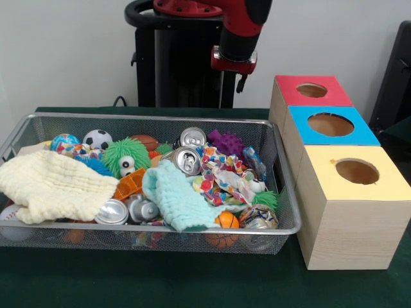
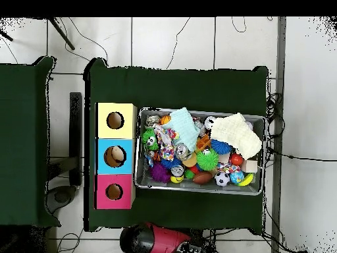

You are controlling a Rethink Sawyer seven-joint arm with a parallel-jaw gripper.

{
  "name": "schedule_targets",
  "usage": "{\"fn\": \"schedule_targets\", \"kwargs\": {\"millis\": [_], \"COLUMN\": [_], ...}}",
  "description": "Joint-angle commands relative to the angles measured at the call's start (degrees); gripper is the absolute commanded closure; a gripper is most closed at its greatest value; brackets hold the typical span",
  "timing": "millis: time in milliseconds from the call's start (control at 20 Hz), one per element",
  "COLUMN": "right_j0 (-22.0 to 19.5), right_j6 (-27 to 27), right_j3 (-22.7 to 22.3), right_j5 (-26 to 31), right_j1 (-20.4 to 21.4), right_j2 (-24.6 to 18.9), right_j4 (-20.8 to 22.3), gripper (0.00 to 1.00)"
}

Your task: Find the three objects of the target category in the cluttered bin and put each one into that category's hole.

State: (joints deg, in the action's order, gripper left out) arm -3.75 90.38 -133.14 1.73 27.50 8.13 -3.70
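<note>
1. Wire mesh forms the bin (image 1: 282, 192), which sits on the green table (image 1: 192, 282) heaped with toys, crushed cans and cloths; just beside it stand the yellow box (image 1: 379, 192), the blue box (image 1: 366, 135) and the red box (image 1: 334, 96), each with a round hole on top.
2. Red and black, the arm (image 1: 241, 32) is drawn back high behind the bin; its end shows in the front view, but whether the gripper is released or clenched I cannot tell, and nothing visibly hangs from it.
3. Which category is wanted is not shown; candidates lie in plain sight: a silver can (image 1: 187, 160) atop the middle of the pile, a soccer ball (image 1: 97, 138) at the far left, a mint cloth (image 1: 176, 199) at the near side.
4. Judged from this, the search step is in hand and no pick has begun; the blue hole may hold something, seen from overhead, though that is unclear.
5. Next, the arm must descend over an exposed target and grip it clear of the draped cloths.
</note>
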Motion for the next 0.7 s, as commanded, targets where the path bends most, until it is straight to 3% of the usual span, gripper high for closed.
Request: {"fn": "schedule_targets", "kwargs": {"millis": [50,200,700], "right_j0": [-0.7,-0.59,4.27], "right_j6": [16.3,16.59,15.15], "right_j3": [7.21,7.51,10.82], "right_j5": [-6.22,-7.41,-2.04], "right_j1": [-1.78,-3.07,-3.51], "right_j2": [-6.21,-7.29,-6.48], "right_j4": [-5.58,-6.18,-10.76], "gripper": [0.0,0.0,0.0]}}
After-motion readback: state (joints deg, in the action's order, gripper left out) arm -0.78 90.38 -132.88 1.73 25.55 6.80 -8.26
